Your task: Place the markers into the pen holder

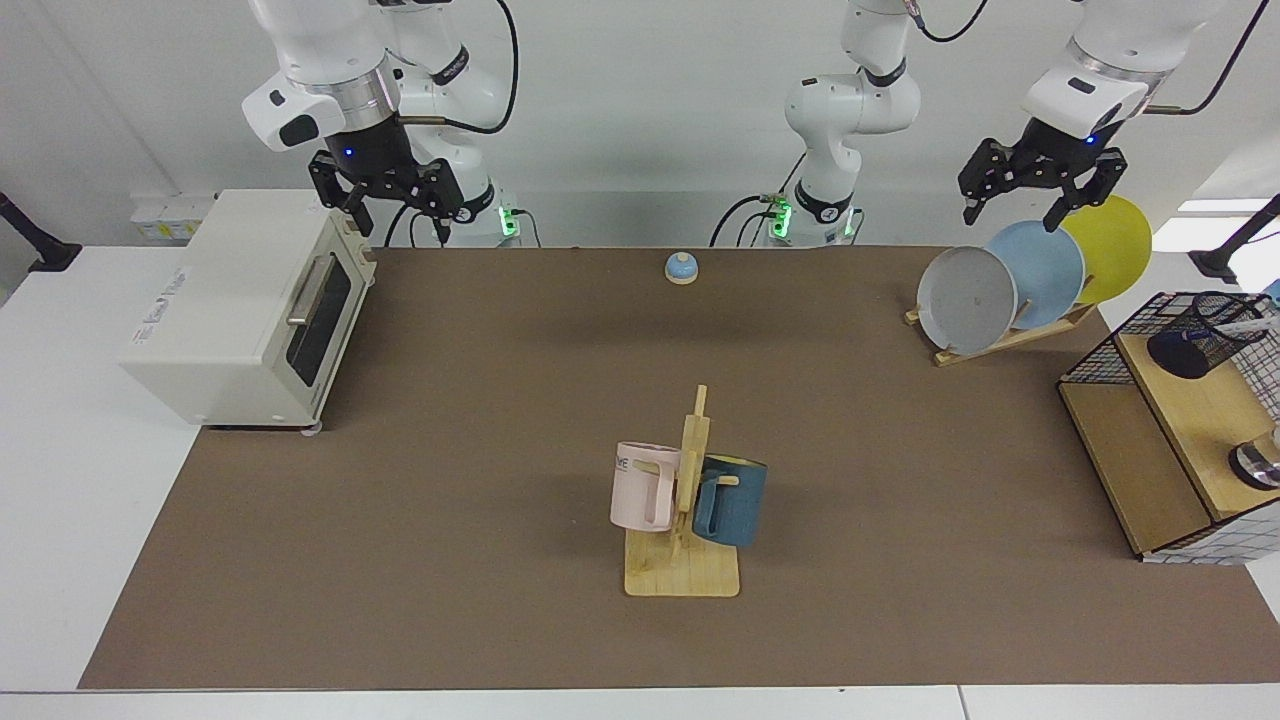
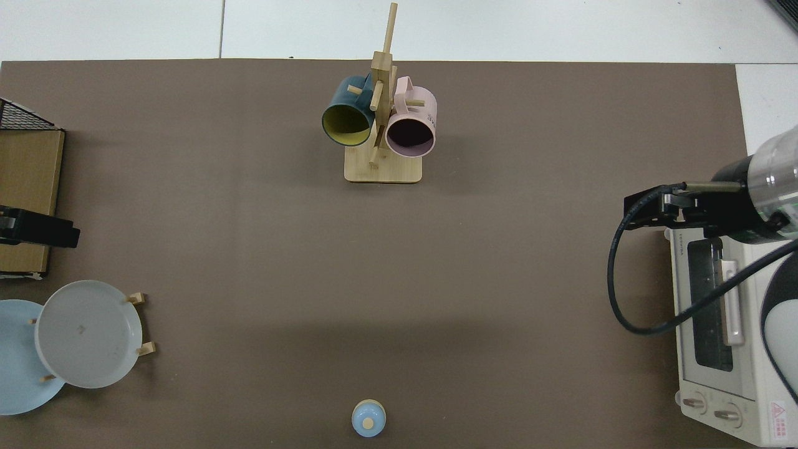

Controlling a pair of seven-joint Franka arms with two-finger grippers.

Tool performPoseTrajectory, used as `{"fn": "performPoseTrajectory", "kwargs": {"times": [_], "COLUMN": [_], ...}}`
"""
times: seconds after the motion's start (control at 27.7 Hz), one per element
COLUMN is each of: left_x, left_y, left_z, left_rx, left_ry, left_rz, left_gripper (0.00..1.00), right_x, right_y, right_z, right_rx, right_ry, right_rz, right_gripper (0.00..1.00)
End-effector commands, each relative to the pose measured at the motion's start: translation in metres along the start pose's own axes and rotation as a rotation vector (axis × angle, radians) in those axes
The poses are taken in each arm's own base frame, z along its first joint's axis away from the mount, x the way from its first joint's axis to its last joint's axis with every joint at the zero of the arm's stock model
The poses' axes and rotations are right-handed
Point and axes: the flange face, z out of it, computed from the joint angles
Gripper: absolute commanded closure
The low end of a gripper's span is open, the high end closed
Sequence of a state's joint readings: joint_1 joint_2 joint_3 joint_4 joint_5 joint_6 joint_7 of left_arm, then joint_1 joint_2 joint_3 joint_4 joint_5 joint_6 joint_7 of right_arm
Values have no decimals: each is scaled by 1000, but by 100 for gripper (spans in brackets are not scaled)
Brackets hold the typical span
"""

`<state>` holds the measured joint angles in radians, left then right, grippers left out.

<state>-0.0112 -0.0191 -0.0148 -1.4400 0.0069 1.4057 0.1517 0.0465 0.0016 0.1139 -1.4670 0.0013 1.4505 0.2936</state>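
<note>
Above plate rack, left gripper jaws spread, empty; right gripper over toaster, jaws spread.

Brown mat. Off-white toaster oven, dark glass door. Plates: 1 grey, 1 light blue, 1 yellow. Mugs: pink; dark blue, yellow-green inside. Black mesh pen holder. Light wood mug stand. Blue bell. Grippers black, arms white.
</note>
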Motion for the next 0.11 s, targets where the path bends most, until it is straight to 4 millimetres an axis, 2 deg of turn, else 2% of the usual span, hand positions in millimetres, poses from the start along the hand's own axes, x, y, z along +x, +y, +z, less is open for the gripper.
{"fn": "performPoseTrajectory", "kwargs": {"times": [0.0, 0.07], "left_x": [-7, -7], "left_y": [1, -1], "left_z": [-4, -4], "left_rx": [-18, -18], "left_ry": [-5, -7], "left_rz": [-14, -17], "left_gripper": [0, 0], "right_x": [-4, -4], "right_y": [2, 2], "right_z": [-2, -2], "right_rx": [2, 2], "right_ry": [-4, -4], "right_rz": [21, 21], "right_gripper": [0, 0]}}
